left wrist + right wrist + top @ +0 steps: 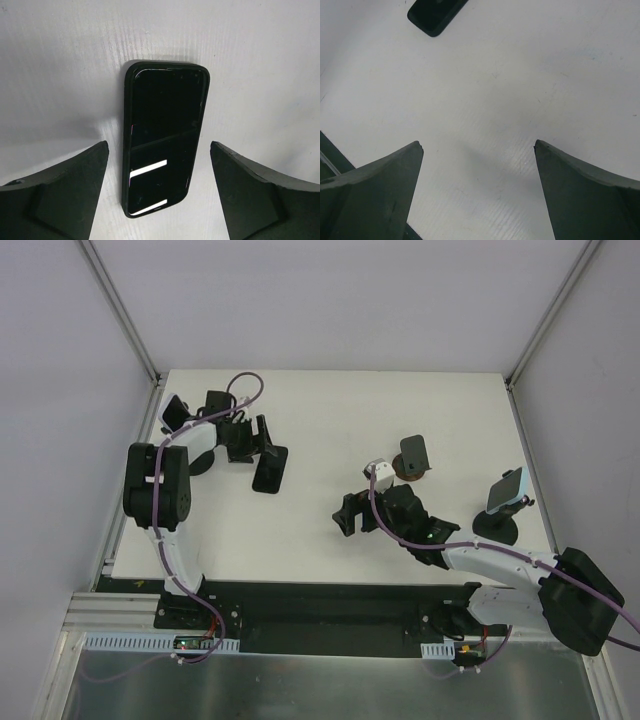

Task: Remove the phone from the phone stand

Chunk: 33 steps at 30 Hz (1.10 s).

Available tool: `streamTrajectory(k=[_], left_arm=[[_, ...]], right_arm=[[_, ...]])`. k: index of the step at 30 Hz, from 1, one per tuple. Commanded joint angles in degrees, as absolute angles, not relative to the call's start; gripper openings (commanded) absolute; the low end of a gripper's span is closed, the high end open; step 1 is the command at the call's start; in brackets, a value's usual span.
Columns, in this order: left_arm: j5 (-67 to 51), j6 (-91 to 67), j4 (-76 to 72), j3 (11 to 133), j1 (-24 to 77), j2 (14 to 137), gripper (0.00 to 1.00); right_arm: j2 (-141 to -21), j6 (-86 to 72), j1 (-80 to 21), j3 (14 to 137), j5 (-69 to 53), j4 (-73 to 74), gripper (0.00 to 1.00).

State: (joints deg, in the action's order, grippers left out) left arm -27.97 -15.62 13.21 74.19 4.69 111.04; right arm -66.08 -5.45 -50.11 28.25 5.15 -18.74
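A black phone (270, 468) lies flat on the white table, screen up. In the left wrist view the phone (165, 137) lies lengthwise between my left fingers and touches neither. My left gripper (255, 445) is open just behind it, and shows open in its own view (159, 145). My right gripper (343, 517) is open and empty over bare table at mid-right, as its own view (479, 145) shows. A corner of the black phone (436, 15) shows at the top of the right wrist view.
A phone on a black round-based stand (503, 502) is at the right edge. A small dark stand with a brown base (413, 457) is at centre right. Another propped device (175, 412) stands at the far left corner. White walls enclose the table.
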Motion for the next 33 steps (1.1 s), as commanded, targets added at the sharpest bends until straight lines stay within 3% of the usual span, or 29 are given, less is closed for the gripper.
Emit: streamTrajectory(k=[1, 8, 16, 23, 33], left_arm=[[-24.5, -14.8, 14.6, 72.5, 6.3, 104.2, 0.85], [-24.2, -16.0, 15.1, 68.3, 10.0, 94.1, 0.99], [-24.5, -17.1, 15.2, 60.3, 12.0, 71.9, 0.99], [-17.0, -12.3, 15.7, 53.4, 12.0, 50.4, 0.99], [-4.1, -4.8, 15.6, 41.6, 12.0, 27.3, 0.99]], right_arm=[[-65.7, -5.3, -49.8, 28.2, 5.0, -22.0, 0.96], [-63.5, -5.2, -48.9, 29.4, 8.0, -17.1, 0.96], [-64.5, -6.9, -45.4, 33.3, 11.9, -6.8, 0.96], [-69.9, -7.6, -40.5, 38.0, 13.4, -1.9, 0.96], [-88.0, -16.3, -32.7, 47.7, 14.5, -0.3, 0.96]])
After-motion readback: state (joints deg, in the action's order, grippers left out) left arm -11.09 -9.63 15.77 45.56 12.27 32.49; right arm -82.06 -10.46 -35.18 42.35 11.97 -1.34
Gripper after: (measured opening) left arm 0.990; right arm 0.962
